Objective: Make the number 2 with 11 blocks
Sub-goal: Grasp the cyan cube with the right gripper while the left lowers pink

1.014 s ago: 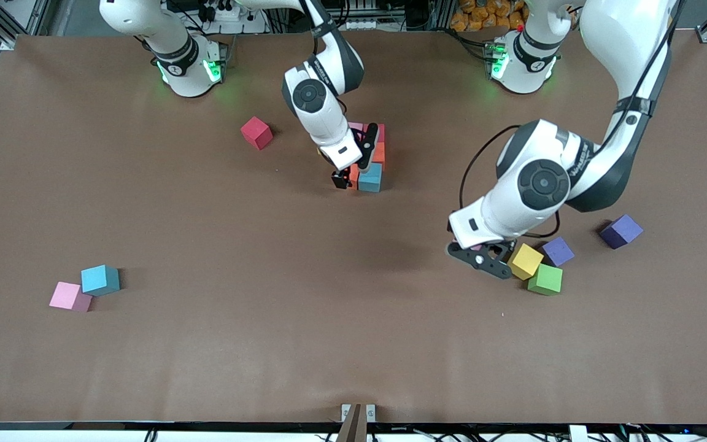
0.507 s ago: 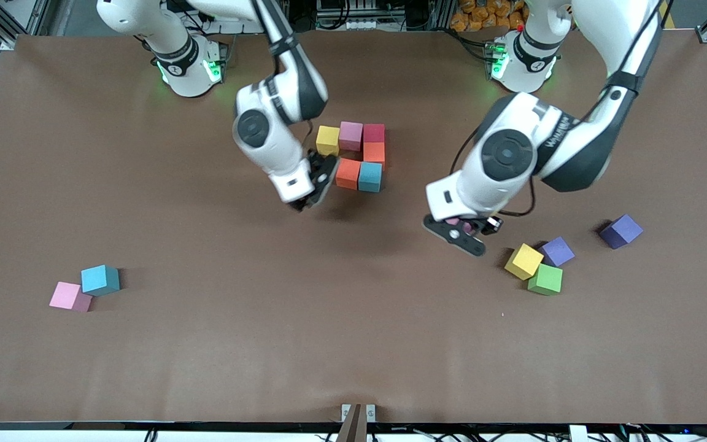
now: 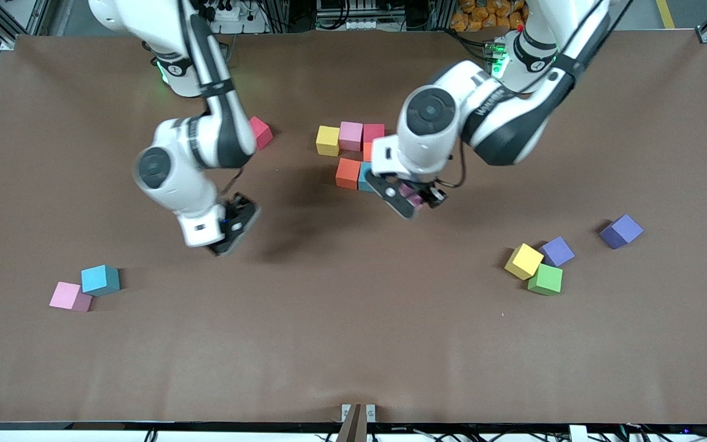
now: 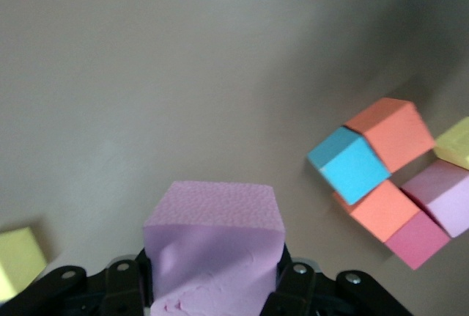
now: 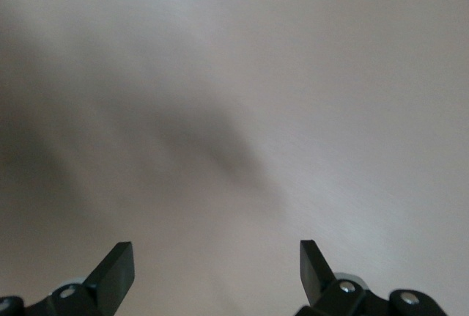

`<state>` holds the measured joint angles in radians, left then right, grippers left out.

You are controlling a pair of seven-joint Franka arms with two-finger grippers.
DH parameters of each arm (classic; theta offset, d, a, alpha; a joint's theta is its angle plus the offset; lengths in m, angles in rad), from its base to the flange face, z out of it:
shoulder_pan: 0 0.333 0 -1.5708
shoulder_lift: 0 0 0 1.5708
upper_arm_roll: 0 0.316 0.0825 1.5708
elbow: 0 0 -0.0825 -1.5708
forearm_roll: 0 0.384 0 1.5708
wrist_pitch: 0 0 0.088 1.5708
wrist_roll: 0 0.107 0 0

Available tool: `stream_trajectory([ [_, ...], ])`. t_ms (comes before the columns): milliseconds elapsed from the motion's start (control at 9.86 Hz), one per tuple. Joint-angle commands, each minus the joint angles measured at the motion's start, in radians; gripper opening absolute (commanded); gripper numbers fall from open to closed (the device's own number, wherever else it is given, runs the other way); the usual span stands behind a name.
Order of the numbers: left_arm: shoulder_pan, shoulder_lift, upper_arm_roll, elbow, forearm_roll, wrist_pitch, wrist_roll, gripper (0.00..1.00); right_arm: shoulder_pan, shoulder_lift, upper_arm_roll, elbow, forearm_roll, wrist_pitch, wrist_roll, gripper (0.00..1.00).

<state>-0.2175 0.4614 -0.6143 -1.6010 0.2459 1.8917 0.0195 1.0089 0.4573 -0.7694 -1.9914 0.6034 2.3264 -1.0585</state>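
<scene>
Progress: roughly half done, by my count.

Loose, nearest front camera: pink block (image 3: 69, 296) touching light blue block (image 3: 100, 279), toward right arm's end of tabletop (image 3: 353, 344); green block (image 3: 545, 279) and yellow block (image 3: 524, 261) toward left arm's end.

Right gripper (image 3: 234, 228) over bare tabletop, fingers (image 5: 117, 272) apart, empty.

Left gripper (image 3: 412, 199) over spot just beside digit, fingers clamping carried pink block (image 4: 212, 250) on both sides.

Number 2 (image 3: 356, 153) farther: six cubes set edge to edge. Red block (image 3: 260, 132) loose, about level with its top row. Five left to place, counting the carried one.
</scene>
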Motion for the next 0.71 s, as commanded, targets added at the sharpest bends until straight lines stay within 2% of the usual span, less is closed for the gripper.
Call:
stream_trajectory([
  [0, -0.109, 0.037, 0.017, 0.003, 0.026, 0.088, 0.030, 0.09, -0.074, -0.006, -0.036, 0.009, -0.017, -0.013, -0.032, 1.00],
  [203, -0.222, 0.049, 0.073, 0.003, 0.029, 0.176, 0.057, 0.09, -0.117, 0.000, -0.093, 0.005, -0.017, -0.015, -0.051, 1.00],
  [304, -0.261, 0.062, 0.077, 0.003, 0.029, 0.193, 0.094, 0.09, -0.163, 0.000, -0.094, 0.005, -0.017, -0.006, -0.061, 1.00],
  [609, -0.373, 0.085, 0.183, 0.006, 0.018, 0.221, 0.313, 0.09, -0.318, 0.038, -0.090, 0.003, -0.010, 0.068, -0.166, 1.00],
])
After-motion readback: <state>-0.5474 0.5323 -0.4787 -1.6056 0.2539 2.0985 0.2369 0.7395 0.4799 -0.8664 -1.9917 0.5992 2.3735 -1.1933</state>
